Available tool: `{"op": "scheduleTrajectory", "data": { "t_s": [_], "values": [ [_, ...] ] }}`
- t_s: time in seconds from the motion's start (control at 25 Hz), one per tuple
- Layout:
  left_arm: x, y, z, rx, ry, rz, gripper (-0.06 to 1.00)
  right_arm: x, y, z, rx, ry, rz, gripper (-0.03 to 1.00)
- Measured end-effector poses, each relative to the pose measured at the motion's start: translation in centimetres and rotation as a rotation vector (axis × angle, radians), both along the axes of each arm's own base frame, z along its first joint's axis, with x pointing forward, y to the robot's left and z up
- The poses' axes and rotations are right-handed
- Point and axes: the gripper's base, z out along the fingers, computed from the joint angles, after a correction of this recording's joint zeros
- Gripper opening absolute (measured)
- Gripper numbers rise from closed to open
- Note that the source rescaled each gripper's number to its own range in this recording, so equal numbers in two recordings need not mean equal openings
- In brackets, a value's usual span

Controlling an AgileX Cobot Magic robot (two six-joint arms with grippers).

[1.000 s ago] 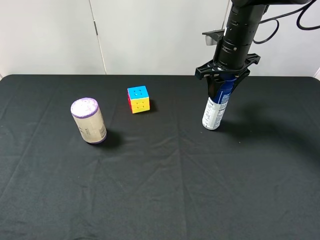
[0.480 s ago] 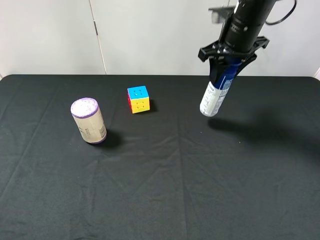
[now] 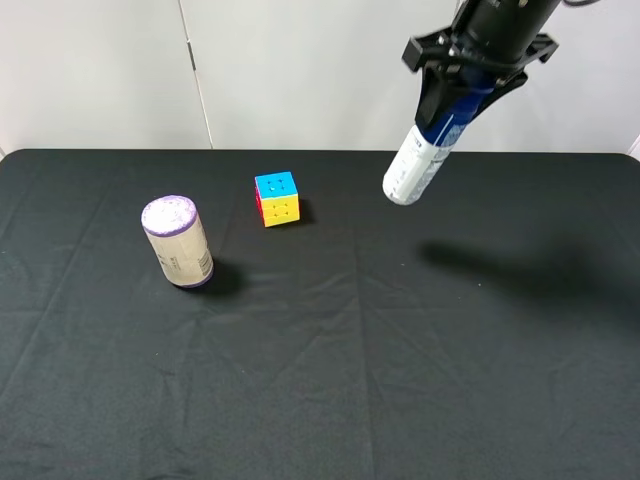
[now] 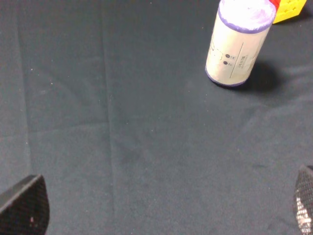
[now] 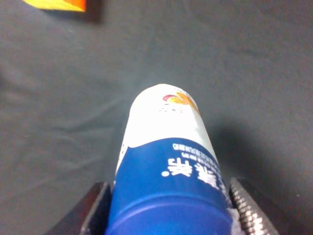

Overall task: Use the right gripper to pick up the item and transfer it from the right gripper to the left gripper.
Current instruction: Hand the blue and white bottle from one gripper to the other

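Bottle (image 3: 418, 165): held aloft to the right of the cube (image 3: 277, 198), clear of the black cloth (image 3: 320, 380). It is tilted, with its white base lowest and leaning toward the cube and its blue end uppermost.
Right gripper (image 3: 462, 95): pinching the bottle at its blue upper end, one finger pressed on either side. From the wrist camera, the bottle's white base points away toward the cloth.
Left gripper (image 4: 164, 205): fingers spread wide with nothing between them, over bare cloth on the far side of the canister (image 4: 238, 41) from the cube.
Canister: upright on the cloth, purple top up, left of the cube, nearer the camera and apart from it.
Cube: flat on the cloth, blue face up, yellow and red faces showing.
Shadow (image 3: 500, 262): on the cloth right of the cube, beneath the raised bottle.
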Motion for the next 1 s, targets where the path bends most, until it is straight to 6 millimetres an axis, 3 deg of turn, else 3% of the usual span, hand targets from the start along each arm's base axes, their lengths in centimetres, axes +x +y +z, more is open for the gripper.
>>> {"op": "scheduleTrajectory", "data": {
  "t_s": [0.08,0.36,0.64,1.0],
  "values": [
    [0.0,0.0,0.0,0.000,0.000,0.000,1.00,-1.0,-0.2,1.7,0.033,-0.035,0.008,0.00],
    [0.0,0.0,0.0,0.000,0.000,0.000,1.00,-3.8,-0.7,4.1,0.099,-0.080,0.060,0.00],
    [0.0,0.0,0.0,0.000,0.000,0.000,1.00,-7.5,-1.5,5.1,0.146,-0.094,0.143,0.00],
    [0.0,0.1,0.0,0.010,-0.001,0.005,1.00,-9.6,-1.2,4.2,0.209,-0.085,0.308,0.00]
  ]
}}
